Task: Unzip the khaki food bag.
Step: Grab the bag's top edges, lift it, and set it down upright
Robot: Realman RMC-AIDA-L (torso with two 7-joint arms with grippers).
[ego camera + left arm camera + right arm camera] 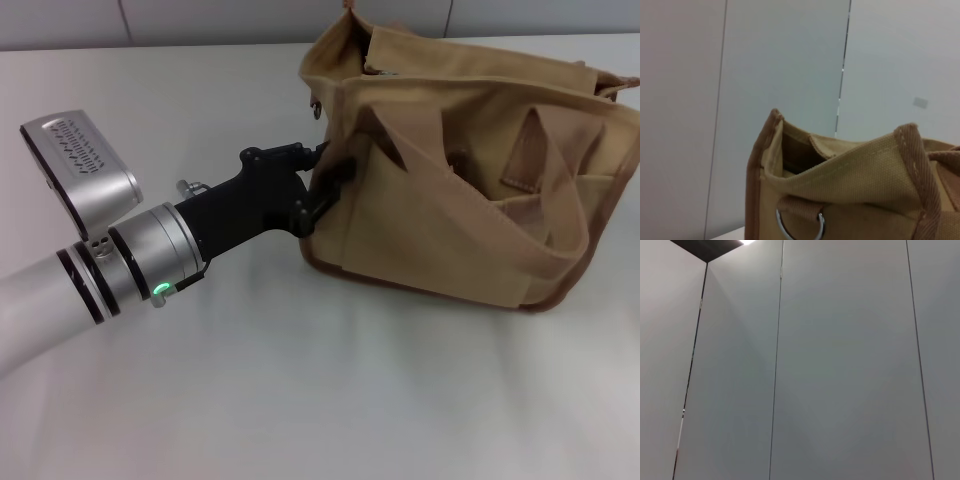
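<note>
At two o'clock on the white worktop [300, 400], the boxy tan canvas food bag with brown-trimmed edges and wide webbing handles [470, 180] stands upright, its near side facing the robot. Its top mouth gapes slightly at the left end; the interior visible through that gap is dark, and no contents can be made out. A silver metal ring [799, 226] hangs from a brown tab on the bag's end panel. The left tool [322, 185], black, presses against the bag's left end at about nine o'clock of the bag; it is closing on the fabric. The right tool is not in view. For the step in hand, the judgement is to brace the bag's end firmly so the zipper can be drawn without dragging the bag.
</note>
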